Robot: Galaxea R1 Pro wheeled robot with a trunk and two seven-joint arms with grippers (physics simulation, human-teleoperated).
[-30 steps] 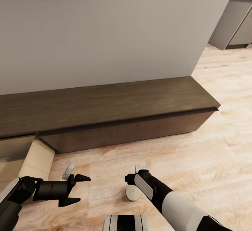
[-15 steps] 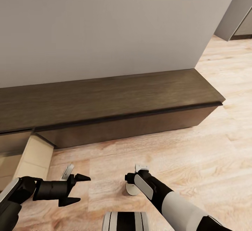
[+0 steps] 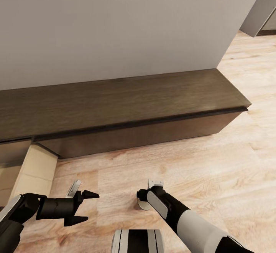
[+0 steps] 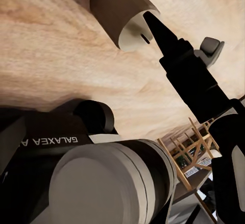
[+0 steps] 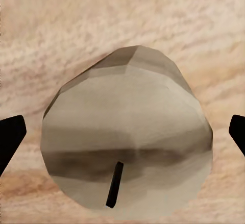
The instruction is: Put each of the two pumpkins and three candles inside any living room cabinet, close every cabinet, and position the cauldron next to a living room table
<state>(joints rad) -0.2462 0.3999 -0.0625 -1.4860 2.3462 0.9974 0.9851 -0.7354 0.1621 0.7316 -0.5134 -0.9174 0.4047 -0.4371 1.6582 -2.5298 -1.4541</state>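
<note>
A stubby grey-beige candle (image 3: 142,205) stands upright on the wood floor, and its dark wick shows in the right wrist view (image 5: 127,137). My right gripper (image 3: 152,194) hangs straight above it, open, with a black fingertip (image 5: 10,138) on each side and well apart from the wax. In the left wrist view the candle (image 4: 122,15) appears beside that gripper's black finger (image 4: 171,43). My left gripper (image 3: 86,207) is open and empty, low over the floor to the candle's left. The long dark-brown cabinet (image 3: 122,103) runs along the wall beyond. Pumpkins and cauldron are out of view.
One pale-wood drawer (image 3: 36,168) of the cabinet stands pulled out at the left, close to my left arm. Grey kitchen units (image 3: 264,11) show at the far right. A light wooden rack (image 4: 189,150) stands behind the robot. Open floor stretches to the right.
The whole view has shifted, so the camera moved. The candle now sits further under my right gripper. Both arms keep their pose and both grippers stay open.
</note>
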